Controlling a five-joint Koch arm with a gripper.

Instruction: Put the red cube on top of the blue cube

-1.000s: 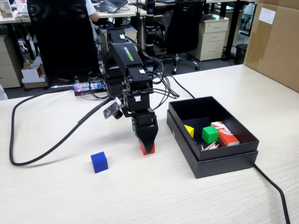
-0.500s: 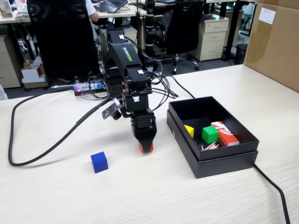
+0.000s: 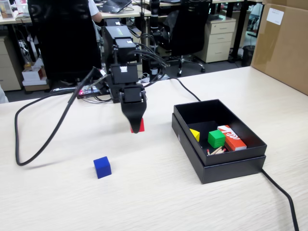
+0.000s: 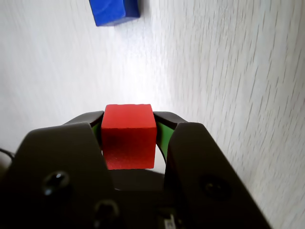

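My gripper (image 3: 136, 126) is shut on the red cube (image 3: 140, 127) and holds it above the table. In the wrist view the red cube (image 4: 128, 136) sits squarely between the two green-padded jaws of the gripper (image 4: 128, 125). The blue cube (image 3: 102, 167) stands alone on the wooden table, to the front left of the gripper in the fixed view. In the wrist view the blue cube (image 4: 114, 11) shows at the top edge, ahead of the held cube and slightly left.
A black open box (image 3: 250, 159) stands on the right with a green cube (image 3: 216, 138), a yellow piece (image 3: 195, 134), a red-orange box (image 3: 231, 137) and some sticks inside. A black cable (image 3: 43, 139) loops on the left; another (image 3: 281, 192) runs front right. A cardboard box (image 3: 284, 43) stands at far right.
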